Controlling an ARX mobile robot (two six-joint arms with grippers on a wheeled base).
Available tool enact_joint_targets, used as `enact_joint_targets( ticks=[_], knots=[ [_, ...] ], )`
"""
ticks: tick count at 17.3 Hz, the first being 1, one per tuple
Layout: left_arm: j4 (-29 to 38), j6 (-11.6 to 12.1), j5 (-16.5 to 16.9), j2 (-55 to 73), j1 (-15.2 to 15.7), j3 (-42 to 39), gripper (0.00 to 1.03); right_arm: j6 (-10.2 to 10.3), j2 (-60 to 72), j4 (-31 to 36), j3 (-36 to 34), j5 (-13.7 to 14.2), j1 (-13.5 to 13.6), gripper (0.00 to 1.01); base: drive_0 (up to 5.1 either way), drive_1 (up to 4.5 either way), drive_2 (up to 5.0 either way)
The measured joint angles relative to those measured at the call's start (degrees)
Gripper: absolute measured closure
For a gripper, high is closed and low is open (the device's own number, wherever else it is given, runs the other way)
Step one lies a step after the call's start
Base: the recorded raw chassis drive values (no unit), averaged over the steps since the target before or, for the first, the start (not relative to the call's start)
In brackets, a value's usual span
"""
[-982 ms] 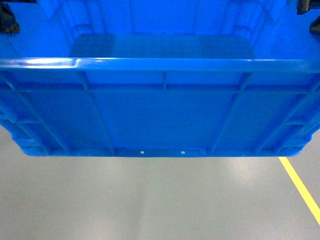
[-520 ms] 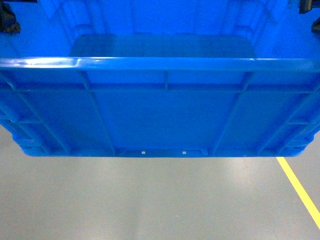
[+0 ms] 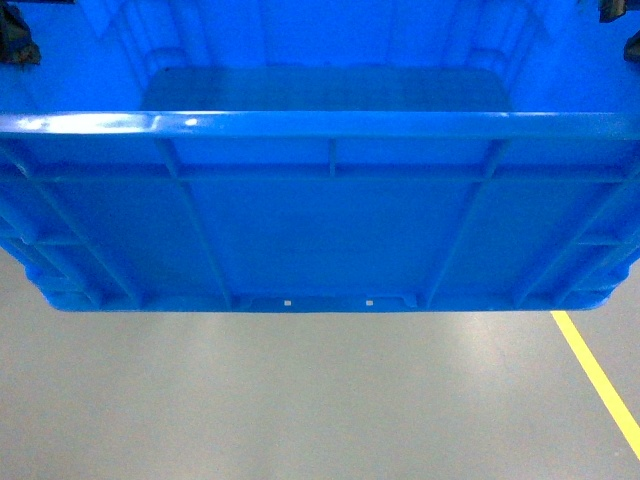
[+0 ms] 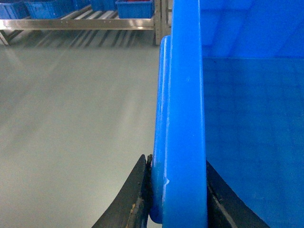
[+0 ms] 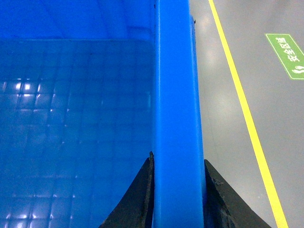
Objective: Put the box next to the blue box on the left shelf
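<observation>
The blue crate pretty much fills the space ahead, blocking the whole upper head view. Below and around it there's open grey floor, and a shelf rack stands well off to the left.

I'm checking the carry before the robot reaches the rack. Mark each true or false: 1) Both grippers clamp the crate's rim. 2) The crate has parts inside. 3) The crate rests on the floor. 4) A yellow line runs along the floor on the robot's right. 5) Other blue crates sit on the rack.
1) True: the left gripper and right gripper each pinch the rim of the crate.
2) False: it shows only a bare bottom.
3) False: it hangs above the floor.
4) True: yellow line.
5) True: blue crates on the rack.
</observation>
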Motion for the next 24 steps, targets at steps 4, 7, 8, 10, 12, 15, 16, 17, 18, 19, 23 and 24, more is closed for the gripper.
enact_joint_targets(
  ticks=[4, 7, 8, 10, 12, 15, 16, 17, 18, 19, 23, 24],
  knots=[
    [0.07, 0.02, 0.02, -0.07, 0.00, 0.00, 0.83, 0.02, 0.00, -0.11, 0.00, -0.02, 0.00, 0.80, 0.1, 4.31, -4.1],
    [0.04, 0.04, 0.00, -0.09, 0.00, 0.00, 0.83, 0.02, 0.02, -0.17, 0.00, -0.09, 0.00, 0.80, 0.0, 4.24, -4.2],
    [-0.02, 0.04, 0.00, -0.09, 0.00, 0.00, 0.83, 0.02, 0.04, -0.26, 0.00, -0.04, 0.00, 0.80, 0.0, 4.20, -4.2],
    [-0.02, 0.02, 0.02, -0.09, 0.00, 0.00, 0.83, 0.02, 0.00, -0.17, 0.00, -0.15, 0.00, 0.80, 0.0, 4.22, -4.2],
    [-0.11, 0.09, 0.02, -0.09, 0.00, 0.00, 0.83, 0.02, 0.04, -0.31, 0.00, -0.11, 0.00, 0.80, 0.0, 4.19, -4.2],
    [-0.02, 0.09, 0.02, -0.09, 0.00, 0.00, 0.83, 0.02, 0.02, -0.26, 0.00, -0.09, 0.00, 0.80, 0.1, 4.27, -4.1],
    [-0.35, 0.02, 0.00, -0.09, 0.00, 0.00, 0.83, 0.00, 0.02, -0.22, 0.00, -0.13, 0.00, 0.80, 0.1, 4.30, -4.1],
    [-0.13, 0.07, 0.02, -0.09, 0.00, 0.00, 0.83, 0.02, 0.02, -0.26, 0.00, -0.02, 0.00, 0.80, 0.1, 4.29, -4.1],
    [-0.11, 0.07, 0.00, -0.09, 0.00, 0.00, 0.83, 0.02, 0.02, -0.24, 0.00, -0.13, 0.00, 0.80, 0.1, 4.30, -4.1],
    [-0.13, 0.04, -0.11, -0.09, 0.00, 0.00, 0.83, 0.02, 0.07, -0.17, 0.00, -0.11, 0.00, 0.80, 0.0, 4.22, -4.2],
    [-0.13, 0.20, -0.07, -0.09, 0.00, 0.00, 0.83, 0.02, 0.15, -0.28, 0.00, -0.13, 0.00, 0.80, 0.0, 4.23, -4.2],
    [-0.31, 0.17, -0.02, -0.09, 0.00, 0.00, 0.83, 0.02, 0.15, -0.39, 0.00, -0.11, 0.00, 0.80, 0.0, 4.22, -4.2]
  ],
)
